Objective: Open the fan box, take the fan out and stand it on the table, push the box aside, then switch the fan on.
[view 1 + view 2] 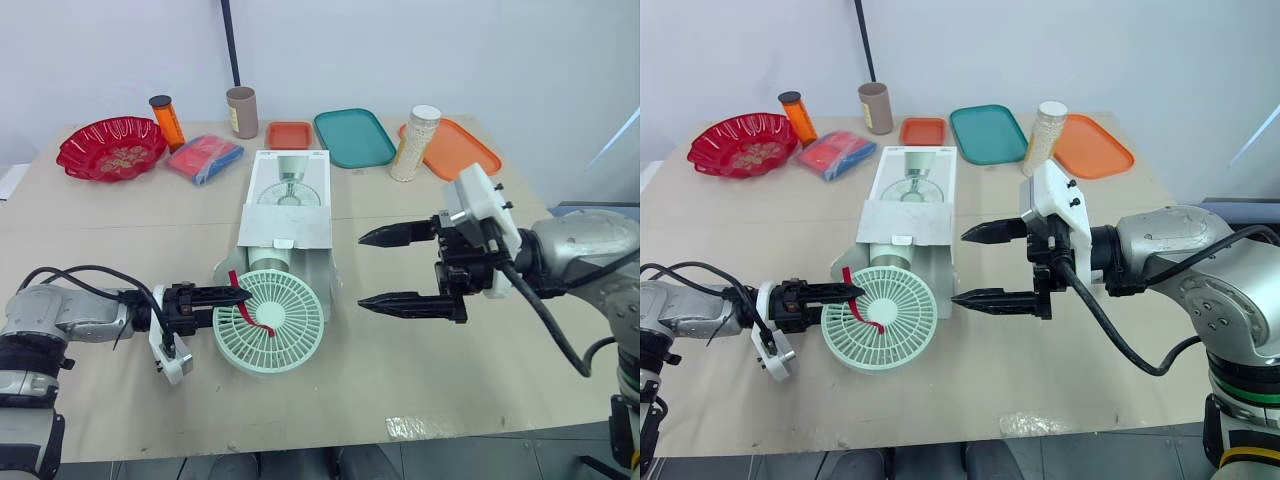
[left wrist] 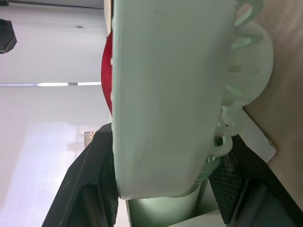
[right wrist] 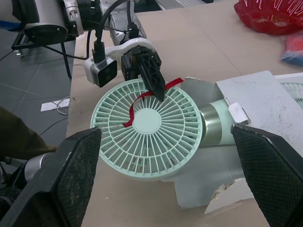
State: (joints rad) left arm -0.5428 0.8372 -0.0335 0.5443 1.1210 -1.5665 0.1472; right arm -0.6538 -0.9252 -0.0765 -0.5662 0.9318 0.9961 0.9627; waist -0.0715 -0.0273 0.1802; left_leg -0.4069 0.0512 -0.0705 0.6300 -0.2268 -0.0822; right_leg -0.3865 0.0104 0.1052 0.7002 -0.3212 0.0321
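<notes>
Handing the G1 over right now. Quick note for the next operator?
Left gripper: fingers shut on the fan at its grille rim.
Right gripper: open, empty, hovering to the right of the fan box.
Done: box open, flap folded back; fan head is out, its rear inside the box mouth.
Left: pull the fan clear, stand it on the table, push the box aside, switch the fan on.
</notes>
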